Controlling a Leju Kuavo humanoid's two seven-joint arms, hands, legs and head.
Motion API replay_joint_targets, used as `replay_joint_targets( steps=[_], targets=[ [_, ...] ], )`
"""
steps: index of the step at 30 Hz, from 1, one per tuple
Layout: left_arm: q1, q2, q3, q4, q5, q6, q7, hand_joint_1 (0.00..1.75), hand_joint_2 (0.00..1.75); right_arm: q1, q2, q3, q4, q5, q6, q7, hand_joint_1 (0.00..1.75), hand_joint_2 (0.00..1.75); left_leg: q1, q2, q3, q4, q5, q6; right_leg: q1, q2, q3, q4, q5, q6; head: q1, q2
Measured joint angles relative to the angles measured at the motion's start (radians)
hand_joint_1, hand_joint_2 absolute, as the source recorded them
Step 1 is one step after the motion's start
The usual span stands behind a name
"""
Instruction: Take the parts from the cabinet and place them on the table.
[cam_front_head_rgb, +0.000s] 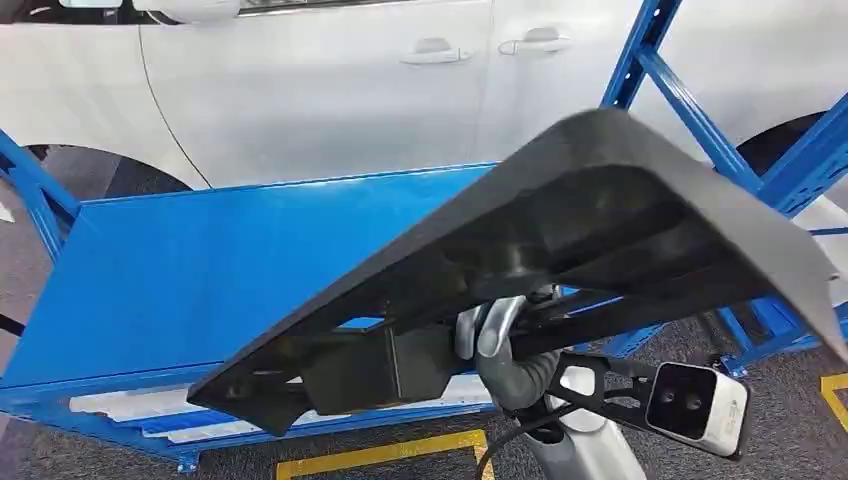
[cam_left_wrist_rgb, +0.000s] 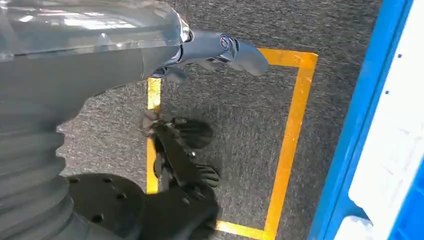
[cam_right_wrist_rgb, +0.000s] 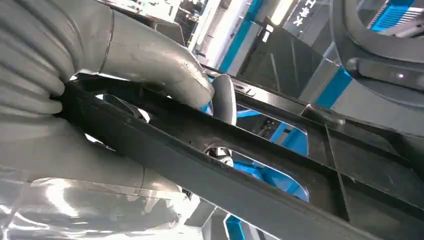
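Across centre and right of head view: big black plastic part (cam_front_head_rgb: 600, 200) held up tilted, above blue shelf (cam_front_head_rgb: 200, 270) of rack. Right hand (cam_front_head_rgb: 500, 345) grips it from underneath, lower centre; thumb (cam_right_wrist_rgb: 165, 65) clamped over part's rib in wrist view. Left hand (cam_left_wrist_rgb: 220, 50) hangs over grey carpet (cam_left_wrist_rgb: 240, 125) with yellow tape (cam_left_wrist_rgb: 290, 130), fingers loose, holding nothing. White car (cam_front_head_rgb: 350, 80) behind, top of frame.

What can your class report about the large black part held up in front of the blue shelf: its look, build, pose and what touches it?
The black part is a large, matte panel, plastic by its look, with one smooth curved face and a ribbed underside of bars and open cut-outs. It is held tilted in the air above the blue shelf, its right end higher. The right hand grips a bar of its underside from below; nothing else visibly touches it.
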Motion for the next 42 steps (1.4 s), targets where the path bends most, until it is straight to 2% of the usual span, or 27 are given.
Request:
replay_joint_targets(
  steps=[1, 5, 6, 7, 9, 10, 11, 13, 15, 16, 17, 20, 21, 22, 24, 26, 28, 30, 31, 32, 35, 36, 37, 38, 40, 41, 42],
  targets=[
    [-0.003, 0.000, 0.000, 0.000, 0.000, 0.002, 0.006, 0.00, 1.75, -0.003, -0.001, 0.005, -0.004, -0.009, -0.006, 0.002, 1.75, 1.75, -0.005, -0.002, -0.001, -0.011, -0.010, 0.007, 0.010, 0.001, -0.008, 0.012, -0.002, 0.006, 0.000, 0.000],
    [0.002, 0.000, 0.009, 0.000, 0.000, 0.006, 0.016, 0.00, 1.75, -0.012, -0.007, 0.021, -0.014, -0.034, -0.014, 0.017, 1.75, 1.75, -0.002, -0.003, -0.009, -0.014, 0.008, 0.031, 0.006, 0.002, -0.012, 0.008, 0.011, 0.025, 0.000, 0.000],
    [0.000, -0.001, 0.012, 0.000, 0.000, 0.006, 0.017, 0.00, 1.75, -0.013, -0.010, 0.023, -0.018, -0.035, -0.017, 0.017, 1.75, 1.75, 0.002, 0.000, -0.008, -0.015, 0.014, 0.035, 0.002, 0.003, -0.015, 0.019, -0.002, 0.033, 0.000, 0.000],
    [-0.001, -0.001, 0.015, 0.000, 0.000, 0.007, 0.017, 0.00, 1.75, -0.016, -0.012, 0.025, -0.021, -0.035, -0.018, 0.017, 1.75, 1.75, 0.004, 0.000, -0.012, -0.015, 0.018, 0.039, 0.001, 0.003, -0.030, 0.055, -0.038, 0.043, 0.000, 0.000],
    [0.001, -0.001, 0.019, 0.000, 0.000, 0.009, 0.019, 0.00, 1.75, -0.018, -0.017, 0.029, -0.022, -0.040, -0.020, 0.018, 1.75, 1.75, 0.004, 0.001, -0.020, -0.015, 0.023, 0.040, -0.010, 0.003, -0.093, 0.207, -0.122, 0.058, 0.000, 0.000],
    [0.002, -0.001, 0.020, 0.000, 0.000, 0.010, 0.021, 0.00, 1.75, -0.018, -0.021, 0.032, -0.022, -0.046, -0.021, 0.019, 1.75, 1.75, 0.005, 0.001, -0.025, -0.014, 0.025, 0.040, -0.015, 0.003, -0.121, 0.273, -0.147, 0.063, 0.000, 0.000],
    [0.002, 0.000, 0.021, 0.000, 0.000, 0.011, 0.024, 0.00, 1.75, -0.018, -0.026, 0.037, -0.022, -0.053, -0.023, 0.020, 1.75, 1.75, 0.006, 0.001, -0.028, -0.014, 0.027, 0.038, -0.019, 0.002, -0.131, 0.303, -0.149, 0.066, 0.000, 0.000],
    [0.004, -0.001, 0.029, 0.000, 0.000, 0.010, 0.024, 0.00, 1.75, -0.026, -0.036, 0.052, -0.021, -0.057, -0.040, 0.022, 1.75, 1.75, 0.012, -0.001, -0.029, -0.014, 0.030, 0.033, -0.024, 0.002, -0.082, 0.223, -0.094, 0.070, 0.000, 0.000],
    [0.003, -0.001, 0.039, 0.000, 0.000, 0.008, 0.024, 0.00, 1.75, -0.038, -0.041, 0.062, -0.022, -0.048, -0.054, 0.022, 1.75, 1.75, 0.018, -0.002, -0.026, -0.015, 0.030, 0.024, -0.025, 0.003, 0.020, 0.036, -0.013, 0.068, 0.000, 0.000],
    [0.002, -0.001, 0.043, 0.000, 0.000, 0.005, 0.023, 0.00, 1.75, -0.043, -0.045, 0.066, -0.022, -0.046, -0.060, 0.021, 1.75, 1.75, 0.018, -0.003, -0.029, -0.017, 0.032, 0.017, -0.021, 0.006, 0.040, 0.000, -0.033, 0.062, 0.000, 0.000],
    [0.001, 0.000, 0.045, 0.000, 0.000, 0.002, 0.021, 0.00, 1.75, -0.044, -0.047, 0.071, -0.024, -0.041, -0.063, 0.019, 1.75, 1.75, 0.017, -0.004, -0.032, -0.017, 0.035, 0.007, -0.011, 0.008, 0.034, -0.008, -0.027, 0.049, 0.000, 0.000],
    [0.003, 0.000, 0.050, 0.000, 0.000, 0.000, 0.018, 0.00, 1.75, -0.046, -0.059, 0.084, -0.025, -0.026, -0.078, 0.012, 1.75, 1.75, 0.018, -0.005, -0.030, -0.030, 0.048, -0.016, -0.006, 0.008, 0.030, -0.010, -0.017, 0.026, 0.000, 0.000],
    [0.003, 0.004, 0.052, 0.000, 0.000, 0.000, 0.018, 0.00, 1.75, -0.047, -0.061, 0.087, -0.025, -0.026, -0.078, 0.011, 1.75, 1.75, 0.024, -0.004, -0.035, -0.023, 0.034, -0.019, -0.015, 0.004, 0.033, -0.025, -0.008, 0.013, 0.000, 0.000],
    [0.003, 0.005, 0.053, 0.000, 0.000, 0.000, 0.018, 0.00, 1.75, -0.049, -0.064, 0.090, -0.026, -0.026, -0.078, 0.009, 1.75, 1.75, 0.021, 0.000, -0.044, 0.002, 0.006, -0.018, -0.011, 0.002, 0.032, -0.030, -0.003, 0.005, 0.000, 0.000],
    [0.002, 0.005, 0.057, 0.001, 0.000, -0.003, 0.019, 0.00, 1.75, -0.051, -0.069, 0.091, -0.026, -0.039, -0.075, 0.008, 1.75, 1.75, 0.019, 0.000, -0.099, 0.144, -0.085, -0.014, -0.004, -0.001, 0.023, -0.030, 0.003, -0.005, 0.000, 0.000],
    [0.005, 0.006, 0.062, 0.001, 0.000, -0.002, 0.024, 0.00, 1.75, -0.052, -0.076, 0.092, -0.026, -0.056, -0.072, 0.012, 1.75, 1.75, 0.014, 0.000, -0.147, 0.274, -0.134, -0.014, 0.007, -0.002, 0.011, -0.027, 0.010, -0.013, 0.000, 0.000],
    [0.008, 0.008, 0.067, 0.001, 0.000, 0.002, 0.030, 0.00, 1.75, -0.056, -0.082, 0.092, -0.026, -0.070, -0.071, 0.018, 1.75, 1.75, 0.008, 0.000, -0.107, 0.222, -0.095, -0.006, 0.013, -0.001, -0.001, -0.020, 0.015, -0.015, 0.000, 0.000],
    [0.006, 0.008, 0.068, 0.001, 0.000, 0.006, 0.035, 0.00, 1.75, -0.066, -0.088, 0.092, -0.026, -0.080, -0.064, 0.020, 1.75, 1.75, 0.001, 0.000, -0.003, 0.047, -0.024, 0.010, 0.017, 0.000, -0.012, -0.008, 0.018, -0.013, 0.000, 0.000],
    [0.005, 0.011, 0.069, 0.001, 0.000, 0.008, 0.036, 0.00, 1.75, -0.068, -0.090, 0.092, -0.027, -0.083, -0.063, 0.020, 1.75, 1.75, -0.004, 0.000, 0.029, -0.019, -0.031, 0.022, 0.016, -0.001, -0.015, -0.004, 0.020, -0.011, 0.000, 0.000],
    [0.004, 0.012, 0.069, 0.001, 0.000, 0.010, 0.037, 0.00, 1.75, -0.069, -0.095, 0.092, -0.027, -0.085, -0.060, 0.021, 1.75, 1.75, -0.010, 0.002, 0.025, -0.023, -0.017, 0.022, 0.022, -0.002, -0.019, 0.001, 0.023, -0.005, 0.000, 0.000],
    [0.007, 0.012, 0.069, 0.001, 0.000, 0.015, 0.042, 0.00, 1.75, -0.067, -0.105, 0.092, -0.026, -0.083, -0.059, 0.018, 1.75, 1.75, -0.017, 0.000, 0.019, -0.024, -0.002, 0.033, 0.014, -0.004, -0.021, -0.006, 0.042, 0.012, 0.000, 0.000],
    [0.008, 0.010, 0.069, 0.001, 0.000, 0.015, 0.043, 0.00, 1.75, -0.068, -0.109, 0.092, -0.026, -0.081, -0.059, 0.016, 1.75, 1.75, -0.002, 0.004, 0.016, -0.039, 0.015, 0.039, 0.018, -0.001, -0.026, -0.003, 0.042, 0.018, 0.000, 0.000],
    [0.005, 0.008, 0.069, 0.001, 0.000, 0.014, 0.045, 0.00, 1.75, -0.066, -0.114, 0.092, -0.026, -0.079, -0.059, 0.012, 1.75, 1.75, -0.002, 0.009, 0.012, -0.042, 0.026, 0.041, 0.013, 0.006, -0.034, 0.012, 0.010, 0.027, 0.000, 0.000],
    [0.003, 0.008, 0.069, 0.001, 0.000, 0.014, 0.045, 0.00, 1.75, -0.069, -0.120, 0.092, -0.024, -0.077, -0.060, 0.010, 1.75, 1.75, 0.000, 0.009, 0.000, -0.043, 0.036, 0.049, 0.008, 0.005, -0.052, 0.062, -0.047, 0.035, 0.000, 0.000],
    [0.002, 0.008, 0.069, 0.001, 0.000, 0.014, 0.045, 0.00, 1.75, -0.072, -0.129, 0.092, -0.020, -0.075, -0.060, 0.005, 1.75, 1.75, 0.000, 0.009, -0.027, -0.042, 0.055, 0.047, -0.006, 0.004, -0.096, 0.207, -0.144, 0.049, 0.000, 0.000],
    [0.003, 0.007, 0.068, 0.001, 0.000, 0.014, 0.045, 0.00, 1.75, -0.072, -0.134, 0.092, -0.018, -0.075, -0.060, 0.002, 1.75, 1.75, 0.002, 0.010, -0.041, -0.041, 0.064, 0.044, -0.012, 0.004, -0.108, 0.265, -0.167, 0.056, 0.000, 0.000],
    [0.003, 0.006, 0.068, 0.001, 0.000, 0.014, 0.047, 0.00, 1.75, -0.075, -0.139, 0.092, -0.016, -0.076, -0.060, 0.000, 1.75, 1.75, 0.004, 0.010, -0.054, -0.039, 0.072, 0.040, -0.017, 0.004, -0.100, 0.282, -0.163, 0.061, 0.000, 0.000]
  ],
)
